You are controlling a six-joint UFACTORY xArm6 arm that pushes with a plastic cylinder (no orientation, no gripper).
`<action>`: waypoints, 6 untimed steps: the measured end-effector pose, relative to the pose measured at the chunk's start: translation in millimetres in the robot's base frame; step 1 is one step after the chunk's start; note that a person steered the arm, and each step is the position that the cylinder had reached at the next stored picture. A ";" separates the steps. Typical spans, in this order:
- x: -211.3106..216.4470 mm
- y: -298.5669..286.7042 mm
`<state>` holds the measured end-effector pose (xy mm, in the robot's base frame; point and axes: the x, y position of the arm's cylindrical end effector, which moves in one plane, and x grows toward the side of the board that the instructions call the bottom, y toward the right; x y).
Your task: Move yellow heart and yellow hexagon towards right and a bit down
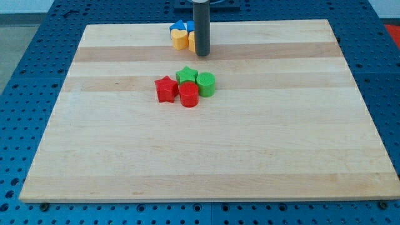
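Two yellow blocks sit side by side near the board's top edge. The left yellow block (180,40) shows fully; the right yellow block (192,42) is partly hidden behind my rod. The left one is the heart and the right one the hexagon. My tip (202,55) rests on the board just right of and slightly below the right yellow block, touching it or nearly so.
Two blue blocks (178,26) (189,26) sit right behind the yellow ones at the top edge. A cluster lies mid-board: red star (165,89), green star (185,76), green cylinder (205,84), red cylinder (189,95). The wooden board (281,144) lies on a blue perforated table.
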<state>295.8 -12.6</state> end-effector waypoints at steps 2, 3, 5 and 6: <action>30.6 -83.9; 30.7 -123.0; -11.6 -143.5; -33.6 -142.1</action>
<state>262.2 -154.7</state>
